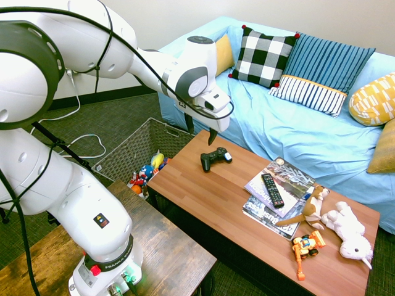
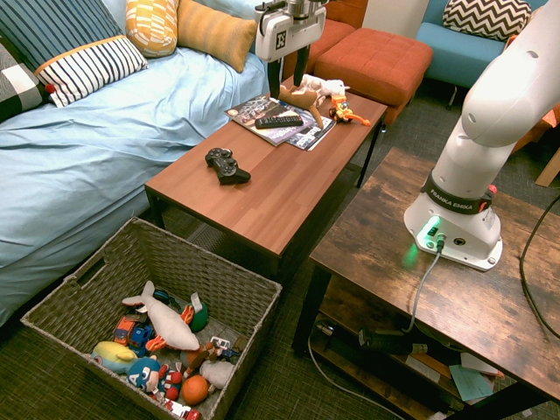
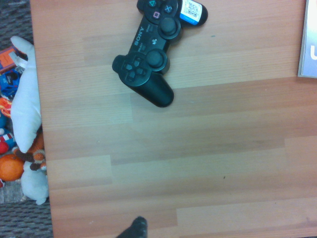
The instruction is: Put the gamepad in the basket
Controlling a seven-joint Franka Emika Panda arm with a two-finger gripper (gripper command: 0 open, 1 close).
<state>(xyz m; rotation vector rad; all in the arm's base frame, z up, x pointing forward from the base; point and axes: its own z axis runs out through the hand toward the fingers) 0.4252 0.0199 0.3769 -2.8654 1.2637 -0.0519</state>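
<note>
Sofa: light blue cover, checked and striped cushions along its back.
Coffee table (image 1: 247, 209): wood-grain top, beside the basket.
Wicker basket (image 2: 157, 289): on floor, holds toys.
Robot arm (image 2: 512, 114): base lettered "FRANKA EMIKA".
Gripper (image 2: 287, 80): fingers wide apart, nothing held, above the coffee table.
Magazines (image 1: 281, 191): under black remote control (image 1: 272, 190).
Gamepad (image 3: 153, 49): marked "SONY", QR-code sticker on one handle; lies on coffee table.
</note>
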